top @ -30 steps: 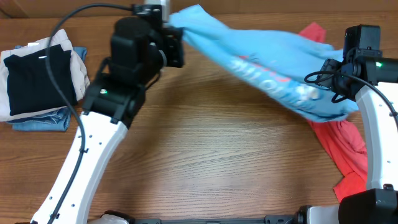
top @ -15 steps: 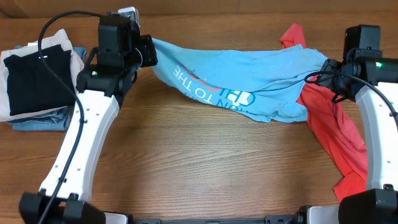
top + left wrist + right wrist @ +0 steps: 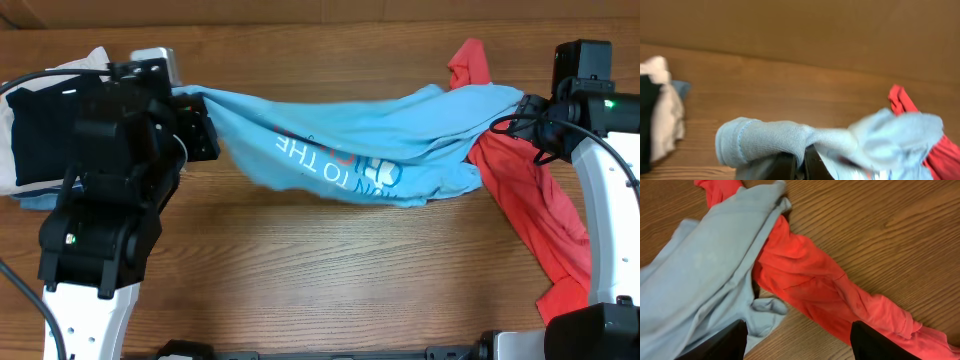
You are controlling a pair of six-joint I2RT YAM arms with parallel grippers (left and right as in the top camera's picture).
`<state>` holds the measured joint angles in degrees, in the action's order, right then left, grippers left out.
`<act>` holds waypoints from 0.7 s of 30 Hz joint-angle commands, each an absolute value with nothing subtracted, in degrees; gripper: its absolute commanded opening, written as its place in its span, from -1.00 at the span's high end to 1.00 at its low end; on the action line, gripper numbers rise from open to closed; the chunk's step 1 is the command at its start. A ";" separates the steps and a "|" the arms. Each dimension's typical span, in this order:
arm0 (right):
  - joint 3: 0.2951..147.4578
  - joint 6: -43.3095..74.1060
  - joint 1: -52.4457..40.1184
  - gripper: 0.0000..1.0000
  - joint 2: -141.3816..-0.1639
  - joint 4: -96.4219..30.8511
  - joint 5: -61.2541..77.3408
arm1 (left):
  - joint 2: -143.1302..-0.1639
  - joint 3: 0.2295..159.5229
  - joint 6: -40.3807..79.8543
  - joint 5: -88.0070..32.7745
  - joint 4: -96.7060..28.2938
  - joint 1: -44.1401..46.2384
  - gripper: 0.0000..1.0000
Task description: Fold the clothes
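Observation:
The sky-blue T-shirt (image 3: pixel 350 130) stretches across the back of the table, lettering up, sagging in the middle. My left gripper (image 3: pixel 800 162) is shut on a bunched edge of the T-shirt (image 3: pixel 770 140) and holds that end up at the left (image 3: pixel 200 125). The shirt's right end lies over a coral-red garment (image 3: pixel 535 210) that trails toward the front right. My right gripper (image 3: pixel 797 330) hovers open above the shirt (image 3: pixel 705 275) and the coral garment (image 3: pixel 825 295), with nothing between its fingers.
A folded stack of black, beige and denim pieces (image 3: pixel 45 135) sits at the far left, right beside my left arm. The right arm's white link (image 3: pixel 605 220) runs along the table's right edge.
My left gripper has carried the shirt's end leftward and toward the front, drawing the shirt out long across the table. The right arm has stayed put and open.

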<state>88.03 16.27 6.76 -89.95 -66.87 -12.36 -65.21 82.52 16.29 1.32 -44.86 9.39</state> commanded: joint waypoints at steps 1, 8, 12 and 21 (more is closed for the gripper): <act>89.32 16.34 6.83 -0.40 -88.58 -66.54 -12.36 | -66.74 83.42 15.11 9.80 -41.91 9.39 0.92; 89.32 16.34 6.83 -0.39 -88.58 -66.63 -12.34 | -81.71 83.42 8.51 13.65 -26.85 8.54 0.92; 89.32 16.32 6.83 -0.40 -88.58 -67.35 -12.34 | -92.16 84.07 9.04 15.33 -17.15 4.45 0.84; 89.32 16.32 6.83 -0.40 -88.58 -67.64 -12.34 | -102.32 89.30 16.95 -8.16 -41.85 1.21 -1.00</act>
